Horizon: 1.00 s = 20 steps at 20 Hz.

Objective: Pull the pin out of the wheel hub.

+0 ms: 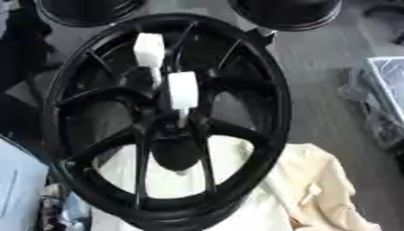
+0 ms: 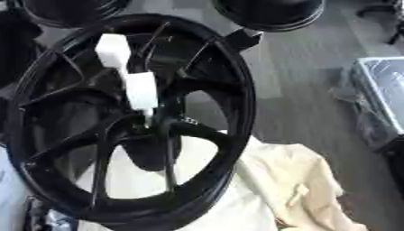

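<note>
A large black spoked wheel hub (image 1: 260,90) fills the middle of both views, standing tilted over a cream cloth. Two white block-shaped pin heads stick out near its centre. The lower pin (image 1: 182,90) has a thin pale stem running down into the hub's centre (image 1: 175,131). The upper pin (image 1: 148,48) sits just up and left of it, with a short stem below. Neither of my hands shows in either view, and nothing is touching the pins.
A cream cloth (image 1: 315,185) lies under and to the right of the wheel. Two more black wheels (image 1: 288,13) (image 1: 83,10) stand at the top edge. A plastic-wrapped box (image 2: 378,94) sits at the right. Something pale blue (image 1: 16,189) is at the lower left.
</note>
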Tool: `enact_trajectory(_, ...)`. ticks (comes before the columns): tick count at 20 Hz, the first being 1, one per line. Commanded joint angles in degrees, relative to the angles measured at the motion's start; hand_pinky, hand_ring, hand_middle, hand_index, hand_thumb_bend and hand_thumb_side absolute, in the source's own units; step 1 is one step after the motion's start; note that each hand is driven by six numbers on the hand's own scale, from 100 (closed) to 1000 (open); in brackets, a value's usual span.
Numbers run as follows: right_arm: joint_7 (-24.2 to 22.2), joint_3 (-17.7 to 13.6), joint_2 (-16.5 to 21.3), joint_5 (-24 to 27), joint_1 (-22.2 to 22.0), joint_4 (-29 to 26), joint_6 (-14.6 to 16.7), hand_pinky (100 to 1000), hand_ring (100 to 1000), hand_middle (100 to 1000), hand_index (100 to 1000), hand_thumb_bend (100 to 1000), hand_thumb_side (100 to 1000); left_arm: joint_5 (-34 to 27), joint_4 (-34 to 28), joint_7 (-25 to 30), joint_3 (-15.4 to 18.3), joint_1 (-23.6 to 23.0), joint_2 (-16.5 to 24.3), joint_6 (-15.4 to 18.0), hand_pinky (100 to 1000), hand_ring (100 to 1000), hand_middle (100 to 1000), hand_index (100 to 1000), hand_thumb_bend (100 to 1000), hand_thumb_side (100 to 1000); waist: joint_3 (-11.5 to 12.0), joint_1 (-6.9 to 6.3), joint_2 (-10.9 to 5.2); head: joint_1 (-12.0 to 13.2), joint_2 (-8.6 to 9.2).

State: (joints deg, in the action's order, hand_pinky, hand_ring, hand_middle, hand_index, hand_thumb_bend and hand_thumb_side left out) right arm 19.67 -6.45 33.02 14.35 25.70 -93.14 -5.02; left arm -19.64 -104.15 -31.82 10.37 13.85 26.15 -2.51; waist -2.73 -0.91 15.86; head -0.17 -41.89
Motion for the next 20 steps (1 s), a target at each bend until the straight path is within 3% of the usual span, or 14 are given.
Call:
enact_trajectory(1, 0.1, -0.5, 1.5, 0.2, 0.6, -1.3, 0.0, 896, 726, 674, 832, 206, 344, 0.2, -1.0, 0.2, 0.1, 0.5, 1.5, 0.1, 783, 779, 779, 783, 317, 805, -0.1, -0.05, -1.29, -0.3, 0.57)
enact_trajectory(5, 0.1, -0.5, 1.8, 0.3, 0.4, -1.3, -0.1, 896, 725, 673, 832, 206, 344, 0.4, -1.3, 0.6, -0.3, 1.9, 4.4, 0.0, 783, 780, 780, 787, 321, 786, -0.2, -0.18, -1.32, -0.5, 0.47)
enact_trajectory(11, 0.0, -0.3, 2.1, 0.3, 0.3, -1.4, -0.1, 896, 724, 673, 832, 207, 344, -0.5, -0.9, 3.0, -2.3, 5.9, 13.8, -1.1, 785, 783, 790, 796, 318, 759, -0.5, -0.48, -1.47, -1.0, 0.22)
enact_trajectory(15, -0.1, -0.2, 2.2, 0.3, 0.2, -1.5, -0.2, 896, 724, 673, 832, 208, 343, 0.2, 0.4, 6.6, -4.2, 10.1, 21.2, -2.4, 789, 789, 807, 811, 309, 751, -0.7, -0.67, -1.63, -1.3, -0.08)
enact_trajectory(20, -0.2, -0.1, 2.4, 0.2, -0.1, -1.4, -0.3, 896, 724, 672, 832, 207, 344, 0.1, 6.3, 13.4, -7.3, 17.6, 26.8, -5.5, 791, 791, 810, 817, 305, 766, -0.8, -0.81, -1.95, -1.3, -0.49)
